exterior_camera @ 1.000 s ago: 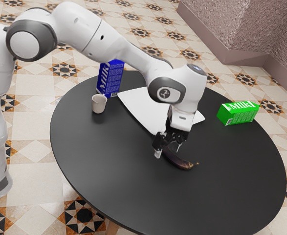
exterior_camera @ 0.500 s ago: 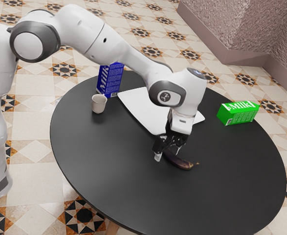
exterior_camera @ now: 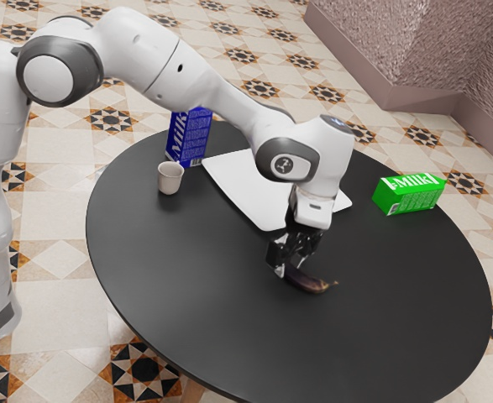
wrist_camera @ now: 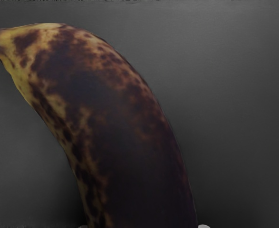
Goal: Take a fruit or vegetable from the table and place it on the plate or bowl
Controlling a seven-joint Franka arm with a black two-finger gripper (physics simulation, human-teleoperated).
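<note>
- Down low over the black tabletop (exterior_camera: 187, 294), the end effector (exterior_camera: 290, 262) points straight down and is clamped on one end of the banana (exterior_camera: 312, 284), its jaws drawn in against the fruit from either side.
- From the wrist camera, the banana (wrist_camera: 120, 142) looms just under the hand: mostly dark brown and heavily mottled, with yellow skin at its narrowing far end.
- It lies flat on the tabletop, near the middle. Its long axis runs from under the end effector toward the exterior view's lower right, and its thin tip points to the exterior view's right.
- Just behind the end effector, toward the back of the tabletop, lies the flat white plate (exterior_camera: 229, 172). The arm's wrist hangs over its near corner and hides part of it. A short strip of bare black tabletop lies between the banana and the plate's near edge.
- Farther out, a small pale cup (exterior_camera: 171, 177) stands upright beside the plate, on the exterior view's left.
- Close behind the cup, a blue milk carton (exterior_camera: 189, 134) stands upright, and the arm crosses in front of its top.
- Well apart on the exterior view's right, a green milk carton (exterior_camera: 408, 193) lies on its side near the tabletop's edge.
</note>
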